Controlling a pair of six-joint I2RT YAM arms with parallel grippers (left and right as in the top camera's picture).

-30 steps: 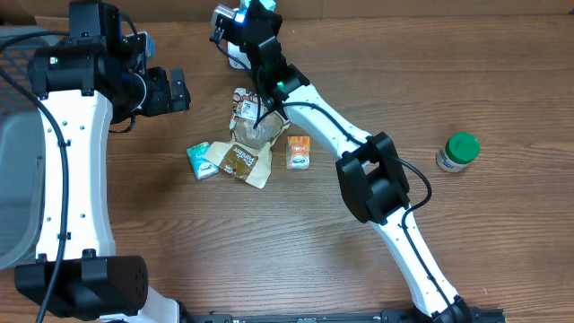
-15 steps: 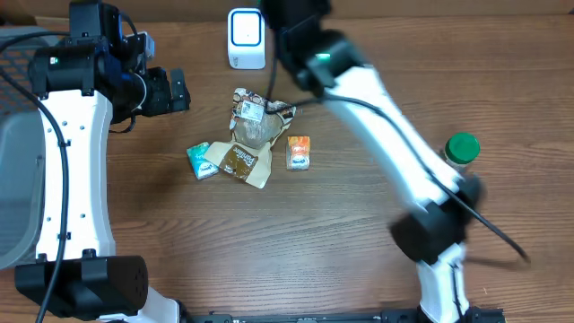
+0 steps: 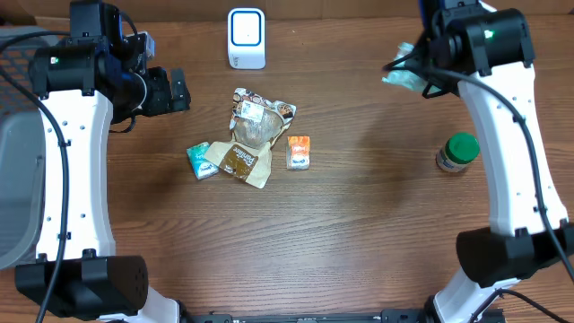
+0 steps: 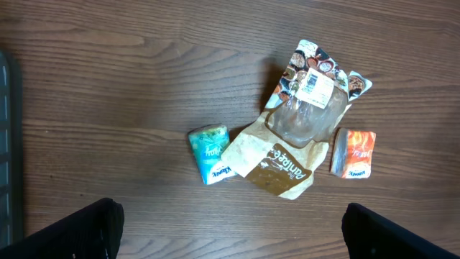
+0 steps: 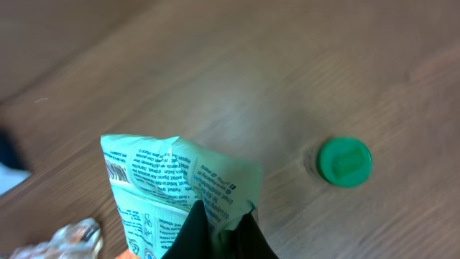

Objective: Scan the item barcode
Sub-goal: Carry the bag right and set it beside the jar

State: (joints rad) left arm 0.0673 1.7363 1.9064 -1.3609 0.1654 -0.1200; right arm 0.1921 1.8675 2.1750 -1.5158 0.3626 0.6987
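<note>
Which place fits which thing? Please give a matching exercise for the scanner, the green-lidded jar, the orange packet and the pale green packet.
Things: 1 scanner; 2 green-lidded jar; 3 orange packet; 4 pale green packet.
Places: A held by the right gripper; B at the far edge of the table; C standing alone on the right; D beside the clear bag.
Pairs: 1-B, 2-C, 3-D, 4-A.

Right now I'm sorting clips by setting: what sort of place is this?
Likely a mock checkout bench: a white barcode scanner on a wooden table, loose snack packets nearby, and the right claw holding a green packet.
</note>
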